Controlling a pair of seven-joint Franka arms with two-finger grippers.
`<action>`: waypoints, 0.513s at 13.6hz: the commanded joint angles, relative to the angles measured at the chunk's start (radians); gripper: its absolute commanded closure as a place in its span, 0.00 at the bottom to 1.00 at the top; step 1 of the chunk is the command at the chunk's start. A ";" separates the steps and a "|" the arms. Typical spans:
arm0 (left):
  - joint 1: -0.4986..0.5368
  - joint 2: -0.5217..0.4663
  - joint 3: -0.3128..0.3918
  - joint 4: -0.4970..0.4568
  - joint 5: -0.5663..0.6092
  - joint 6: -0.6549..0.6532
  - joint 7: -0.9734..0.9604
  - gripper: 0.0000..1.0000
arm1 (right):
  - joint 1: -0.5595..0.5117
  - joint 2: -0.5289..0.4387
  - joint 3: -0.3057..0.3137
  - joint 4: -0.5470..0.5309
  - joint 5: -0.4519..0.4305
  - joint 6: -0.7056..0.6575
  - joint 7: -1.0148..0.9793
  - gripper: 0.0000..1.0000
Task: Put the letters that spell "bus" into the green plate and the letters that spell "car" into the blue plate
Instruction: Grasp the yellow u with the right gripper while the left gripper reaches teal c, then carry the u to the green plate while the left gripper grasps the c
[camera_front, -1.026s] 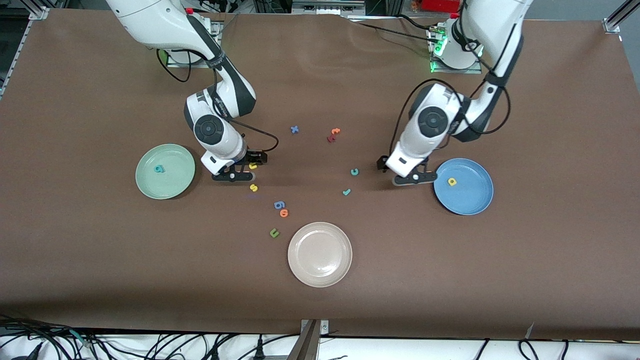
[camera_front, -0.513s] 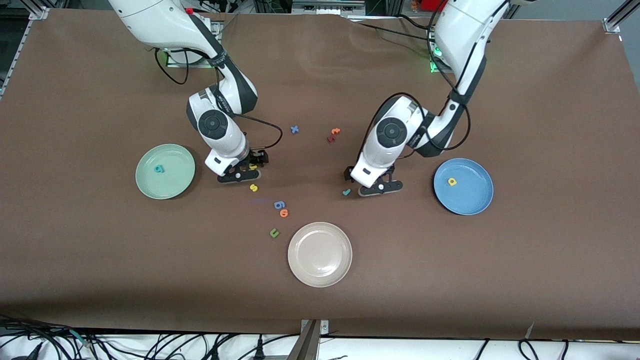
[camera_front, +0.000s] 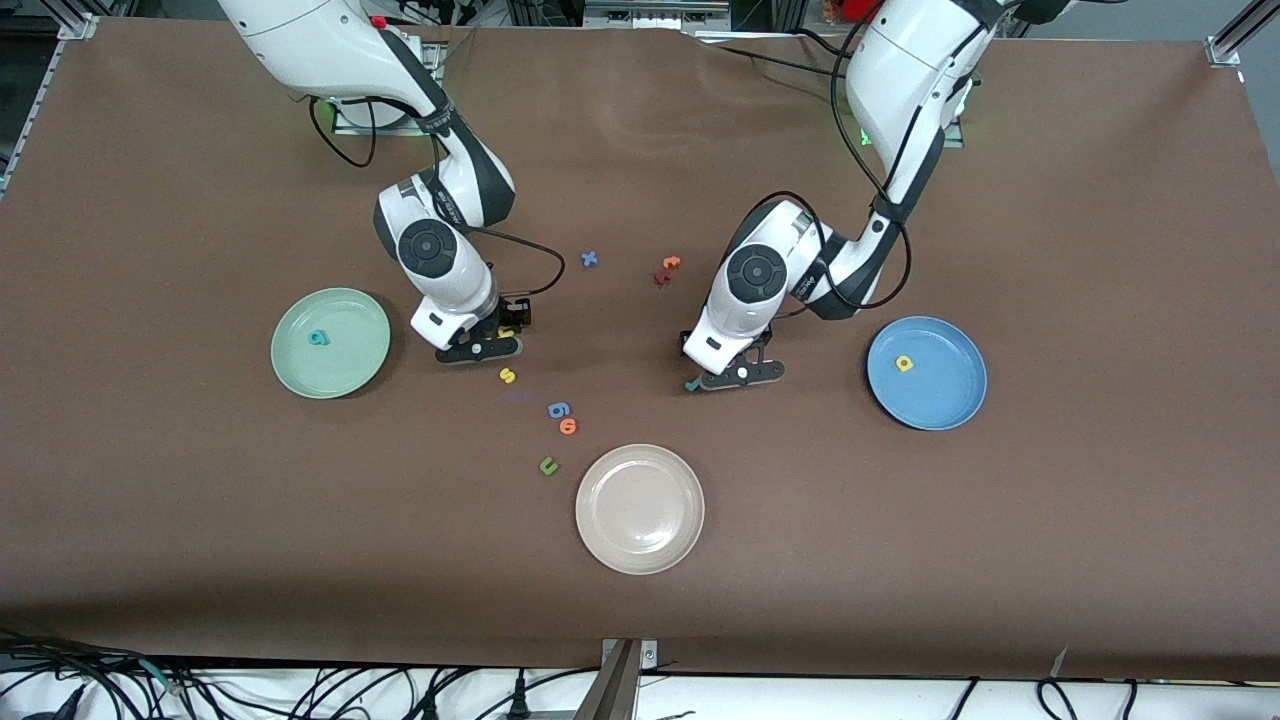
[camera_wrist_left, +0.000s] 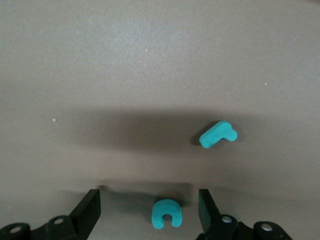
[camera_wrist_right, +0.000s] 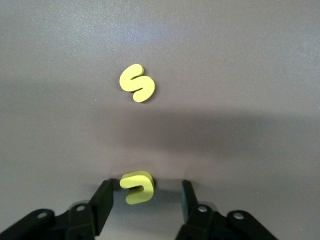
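The green plate holds the teal "b". The blue plate holds the yellow "a". My right gripper is low at the table, open, with the yellow "u" between its fingers, close against one finger and apart from the other. The yellow "s" lies just nearer the camera. My left gripper is open and low around the teal "c", touching neither finger. The teal "r" lies beside it.
A beige-white plate sits nearest the camera. A blue "g"-like letter, orange "o" and green "u" lie between it and the "s". A blue "x", an orange "t" and a dark red letter lie toward the bases.
The left arm swung from beside the blue plate toward the table's middle and came down around the teal "c". The right gripper's jaws narrowed around the yellow "u".
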 joint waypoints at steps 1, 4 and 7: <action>-0.020 0.007 0.006 0.027 -0.003 -0.057 -0.013 0.35 | 0.003 -0.003 -0.001 -0.010 -0.014 0.021 -0.007 0.46; -0.030 0.007 0.006 0.027 -0.016 -0.062 -0.014 0.41 | 0.003 -0.001 -0.002 -0.009 -0.016 0.022 -0.007 0.60; -0.032 0.007 0.006 0.029 -0.018 -0.062 -0.014 0.50 | 0.003 -0.001 -0.002 -0.010 -0.016 0.021 -0.007 0.78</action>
